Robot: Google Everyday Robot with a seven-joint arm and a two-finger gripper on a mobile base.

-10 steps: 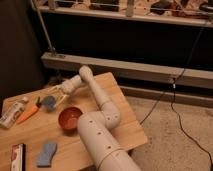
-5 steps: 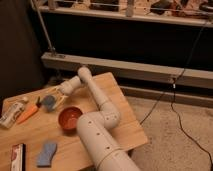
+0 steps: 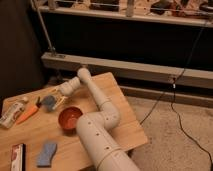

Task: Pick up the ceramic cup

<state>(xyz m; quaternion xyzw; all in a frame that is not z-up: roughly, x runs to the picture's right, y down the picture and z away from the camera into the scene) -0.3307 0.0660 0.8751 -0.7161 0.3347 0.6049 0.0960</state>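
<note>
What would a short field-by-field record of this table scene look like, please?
surface: wooden table
gripper: low over the table's far left part, right at the ceramic cup
ceramic cup: upright on the table; contact with the gripper unclear
red-orange bowl: nearer the camera than the cup, beside the arm
blue-grey pad: flat, near the front left edge
orange item: lying left of the cup
</note>
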